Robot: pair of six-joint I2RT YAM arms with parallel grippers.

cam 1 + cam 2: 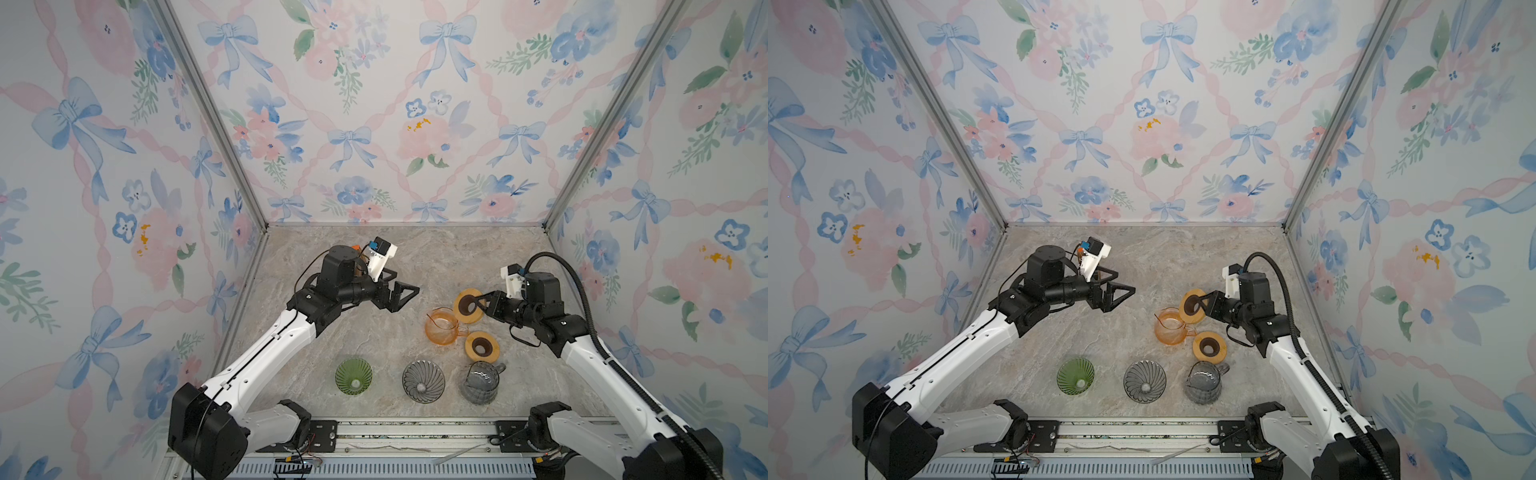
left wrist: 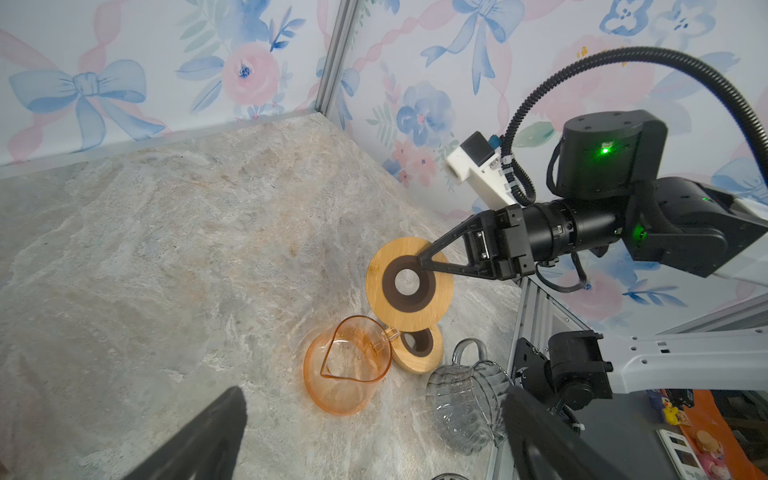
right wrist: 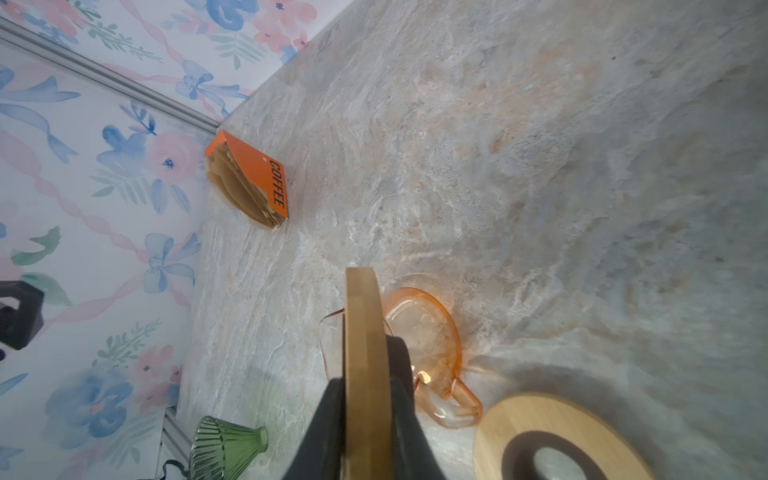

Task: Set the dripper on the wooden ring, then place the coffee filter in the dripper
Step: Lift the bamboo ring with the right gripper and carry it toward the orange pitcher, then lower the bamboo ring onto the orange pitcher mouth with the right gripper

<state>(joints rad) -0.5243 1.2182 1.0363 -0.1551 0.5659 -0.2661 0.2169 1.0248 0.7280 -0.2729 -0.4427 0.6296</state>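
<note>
Toward the back left of the worktop (image 1: 374, 266) sits the filter box (image 3: 249, 183), filters inside and untouched. Right jaws pinch a wooden ring (image 2: 405, 321), tilted, near the orange carafe (image 1: 441, 331). Left jaws are spread and empty. Green dripper (image 1: 353, 376) and grey dripper (image 1: 423, 381) are both bare. Judgement: the task proper has not begun; picking up and seating a filter remain.

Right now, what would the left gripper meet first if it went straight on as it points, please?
Probably the wooden ring held in the right gripper; depth is unclear.
</note>
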